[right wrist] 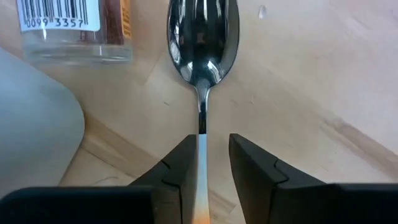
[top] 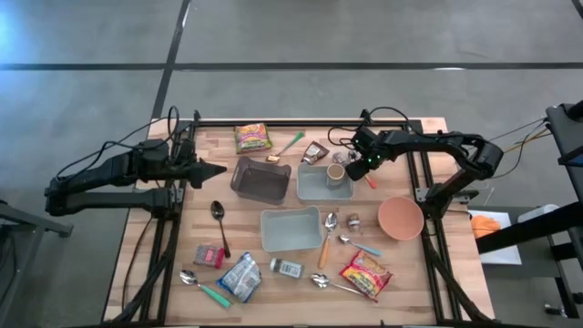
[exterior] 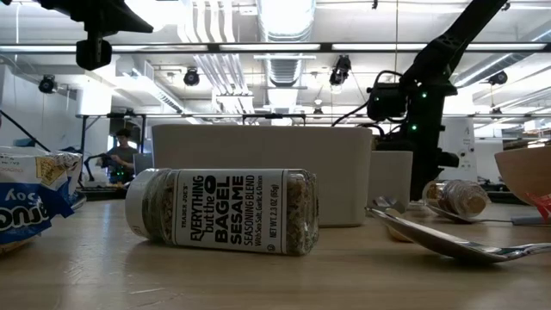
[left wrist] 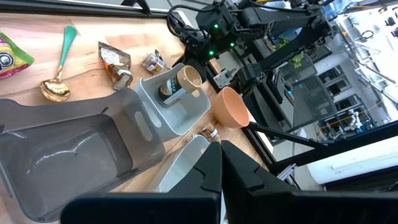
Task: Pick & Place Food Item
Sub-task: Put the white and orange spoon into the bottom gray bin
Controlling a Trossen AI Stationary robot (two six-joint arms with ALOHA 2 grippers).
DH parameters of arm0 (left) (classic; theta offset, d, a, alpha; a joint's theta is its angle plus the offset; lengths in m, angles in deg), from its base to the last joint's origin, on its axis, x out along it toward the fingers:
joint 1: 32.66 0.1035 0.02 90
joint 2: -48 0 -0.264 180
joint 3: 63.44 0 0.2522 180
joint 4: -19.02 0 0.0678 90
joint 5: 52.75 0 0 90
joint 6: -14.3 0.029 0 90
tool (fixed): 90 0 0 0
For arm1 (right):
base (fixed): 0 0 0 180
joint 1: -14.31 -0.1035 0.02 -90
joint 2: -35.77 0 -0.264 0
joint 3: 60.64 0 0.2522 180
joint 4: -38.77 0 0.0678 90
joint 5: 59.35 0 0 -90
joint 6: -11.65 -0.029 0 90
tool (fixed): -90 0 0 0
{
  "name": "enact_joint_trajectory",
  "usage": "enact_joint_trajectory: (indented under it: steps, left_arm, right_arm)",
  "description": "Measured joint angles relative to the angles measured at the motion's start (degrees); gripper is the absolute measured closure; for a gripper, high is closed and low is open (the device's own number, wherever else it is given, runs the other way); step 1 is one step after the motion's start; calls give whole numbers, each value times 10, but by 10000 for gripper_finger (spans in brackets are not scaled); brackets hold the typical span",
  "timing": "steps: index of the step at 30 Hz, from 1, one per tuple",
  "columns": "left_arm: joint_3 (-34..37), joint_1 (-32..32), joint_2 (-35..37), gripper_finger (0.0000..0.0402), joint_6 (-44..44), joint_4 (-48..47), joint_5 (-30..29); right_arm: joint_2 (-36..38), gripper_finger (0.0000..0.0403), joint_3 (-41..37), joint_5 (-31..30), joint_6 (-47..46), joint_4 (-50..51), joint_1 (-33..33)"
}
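Nearest my low camera, the seasoning jar (exterior: 224,211) lies on its side by the table's (top: 146,264) front edge. A chip bag (top: 241,276) lies on its left and a noodle packet (top: 366,273) on its right, so that strip is crowded. Behind it sits a pale tray (top: 291,228). A wooden-handled spoon (top: 326,239) lies along the tray's right side, and a pink bowl (top: 401,217) stands near the table's right edge. The widest bare wood I see is on the left, around the black spoon (top: 219,223). Farther back, a dark bin (top: 260,178) and a second tray (top: 319,189) stand side by side. A tan-lidded jar (top: 336,173) stands in that tray's right end. The right gripper (right wrist: 211,140) is low, just beside that tray's right wall. Its fingers are slightly parted either side of the handle of an orange-handled spoon (right wrist: 202,37). One finger is at the handle and the other shows a gap, so nothing is clamped. A small jar (right wrist: 74,28) lies just beside the spoon's bowl, leaving little room there. The left gripper (top: 217,170) has its fingers pressed together. It hangs just left of the bin and points at the bin's wall. By the far edge lie a candy packet (top: 252,137) and a gold spoon (top: 287,146).
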Motion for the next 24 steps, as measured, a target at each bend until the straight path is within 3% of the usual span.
enact_joint_trajectory:
  steps: [7,18,24]
  left_arm:
    - [0,0,0,401,0,0,0]
    - [0,0,0,401,-13,0,0]
    - [0,0,0,401,-13,0,0]
  right_arm:
    - [-25,313,1,29,-2,-15,1]
    - [-38,314,14,23,5,-17,0]
    - [-49,363,15,23,0,-13,0]
